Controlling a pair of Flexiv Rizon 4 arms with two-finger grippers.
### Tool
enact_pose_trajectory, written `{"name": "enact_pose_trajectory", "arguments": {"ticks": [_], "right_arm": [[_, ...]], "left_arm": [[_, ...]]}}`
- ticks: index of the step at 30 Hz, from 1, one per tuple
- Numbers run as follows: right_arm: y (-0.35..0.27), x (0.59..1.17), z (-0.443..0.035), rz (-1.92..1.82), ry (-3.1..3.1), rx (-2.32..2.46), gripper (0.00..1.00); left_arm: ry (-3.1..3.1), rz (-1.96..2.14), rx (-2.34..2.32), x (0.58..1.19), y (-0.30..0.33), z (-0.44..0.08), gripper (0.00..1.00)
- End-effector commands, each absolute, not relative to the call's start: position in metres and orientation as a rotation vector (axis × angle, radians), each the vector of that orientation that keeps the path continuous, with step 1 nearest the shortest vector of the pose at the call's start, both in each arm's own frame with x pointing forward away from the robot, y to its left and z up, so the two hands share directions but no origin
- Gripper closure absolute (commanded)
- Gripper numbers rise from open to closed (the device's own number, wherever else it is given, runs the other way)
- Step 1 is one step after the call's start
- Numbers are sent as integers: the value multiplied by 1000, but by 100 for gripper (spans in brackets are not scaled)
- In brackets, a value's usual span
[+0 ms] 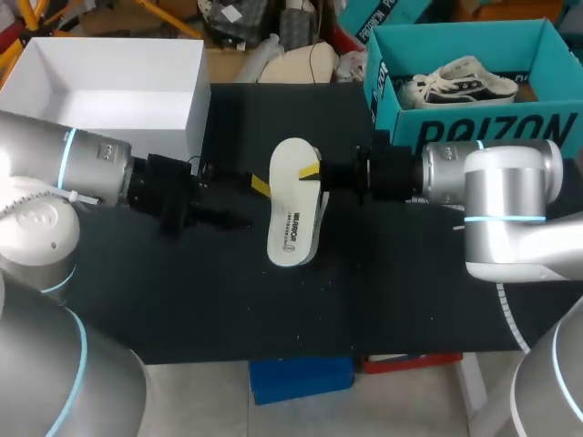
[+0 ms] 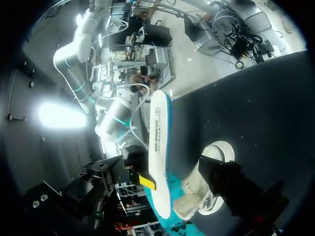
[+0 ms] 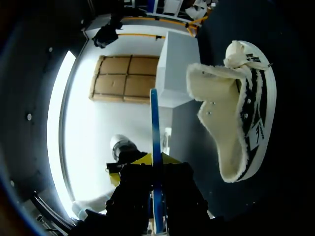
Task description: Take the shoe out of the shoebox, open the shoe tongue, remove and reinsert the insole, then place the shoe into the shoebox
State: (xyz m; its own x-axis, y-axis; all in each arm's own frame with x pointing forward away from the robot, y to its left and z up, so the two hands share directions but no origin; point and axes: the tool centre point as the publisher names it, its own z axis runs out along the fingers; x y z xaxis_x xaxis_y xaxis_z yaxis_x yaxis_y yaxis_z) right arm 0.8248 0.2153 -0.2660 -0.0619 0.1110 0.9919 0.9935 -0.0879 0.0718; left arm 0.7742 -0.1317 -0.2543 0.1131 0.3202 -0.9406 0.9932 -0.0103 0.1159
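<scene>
The black tabletop (image 1: 410, 291) carries the scene. The left arm (image 1: 82, 168) stretches in from the left edge and the right arm (image 1: 492, 182) from the right edge, wrists facing each other across the middle. A white box (image 1: 109, 100), with its open side up, sits at the far left corner. A teal shoebox (image 1: 474, 123) sits at the far right corner with a second shoe (image 1: 460, 82) lying inside it.

The shoe (image 3: 241, 113) is out of the shoebox. It stands on its sole near the middle of the tabletop with its fleecy lining showing. In the head view it is almost wholly hidden under the insole.

The insole (image 1: 293, 209) hangs over the shoe, clear of it, lying roughly flat with its white printed face up and a blue edge around it. Its length runs from the far edge toward the near edge.

The right gripper (image 3: 154, 161) is clamped on the insole toward its far end — one yellow tip on the top face, the other underneath. The left gripper (image 1: 259, 188) stands just beside the insole's left edge with its fingers spread wide and grips nothing.
</scene>
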Motion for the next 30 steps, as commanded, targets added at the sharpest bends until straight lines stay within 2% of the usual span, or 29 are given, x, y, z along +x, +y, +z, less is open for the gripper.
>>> {"name": "enact_pose_trajectory", "arguments": {"ticks": [1, 3, 6, 8, 10, 15, 17, 19, 21, 25, 30], "right_arm": [[216, 824, -266, -1274, -1295, -1330, 100], [216, 824, -266, -1274, -1295, -1330, 100], [216, 824, -266, -1274, -1295, -1330, 100], [216, 824, -266, -1274, -1295, -1330, 100], [216, 824, -266, -1274, -1295, -1330, 100], [216, 824, -266, -1274, -1295, -1330, 100], [216, 824, -266, -1274, -1295, -1330, 100], [216, 824, -266, -1274, -1295, -1330, 100], [216, 824, -266, -1274, -1295, -1330, 100], [216, 824, -266, -1274, -1295, -1330, 100], [216, 824, -266, -1274, -1295, -1330, 100]], "left_arm": [[1186, -1052, 1271, 784, -141, -262, 0], [1166, -1029, 1246, 785, -145, -261, 9], [1141, -1039, 1204, 788, -151, -262, 12], [1134, -1044, 1199, 790, -156, -264, 19], [1127, -1049, 1189, 790, -162, -265, 17], [1117, -1036, 1148, 792, -174, -262, 23], [1114, -1039, 1140, 792, -177, -261, 38], [1115, -1031, 1136, 791, -183, -261, 39], [1121, -1014, 1130, 790, -187, -260, 52], [1142, -990, 1113, 790, -192, -262, 60], [1157, -983, 1093, 791, -194, -263, 76]]}}
